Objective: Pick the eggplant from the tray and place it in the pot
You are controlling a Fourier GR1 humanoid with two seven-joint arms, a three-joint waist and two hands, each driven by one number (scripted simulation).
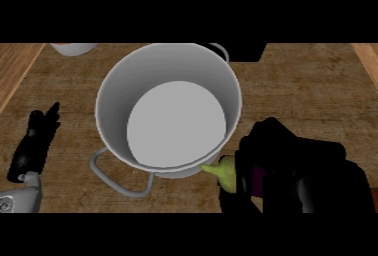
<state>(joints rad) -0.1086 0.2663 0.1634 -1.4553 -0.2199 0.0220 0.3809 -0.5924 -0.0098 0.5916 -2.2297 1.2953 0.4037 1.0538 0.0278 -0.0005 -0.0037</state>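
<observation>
Right hand (295, 165) curled round green-stemmed purple eggplant (230, 172), lower right, at grey metal pot (111, 100) rim | left hand (33, 142) open, left edge

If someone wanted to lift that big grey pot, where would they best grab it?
By the thin grey loop handle sticking out at the near-left rim of the big grey metal pot, coming from the robot's left. The walls are wide and smooth; the loop gives fingers something to curl round.

The right hand (295, 170) is curled round the eggplant (230, 172), just beside the pot (118, 95). The left hand (35, 137) rests open, well apart from the pot.
</observation>
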